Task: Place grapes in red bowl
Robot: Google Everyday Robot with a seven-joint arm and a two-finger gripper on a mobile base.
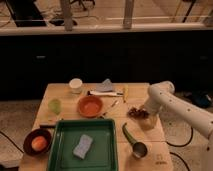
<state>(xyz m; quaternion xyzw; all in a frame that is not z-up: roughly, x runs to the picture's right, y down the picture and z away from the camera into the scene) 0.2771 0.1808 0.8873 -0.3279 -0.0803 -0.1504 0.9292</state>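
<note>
Grapes (136,113) on table (60,92), outside red bowl (90,106) | gripper (146,119) beside them (grip unclear)

Grapes (136,113), seemingly at gripper (145,116), right of red bowl (90,106).

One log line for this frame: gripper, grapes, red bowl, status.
gripper: down at the grapes | red bowl: apart from grapes, none inside | status: placing not yet done
</note>
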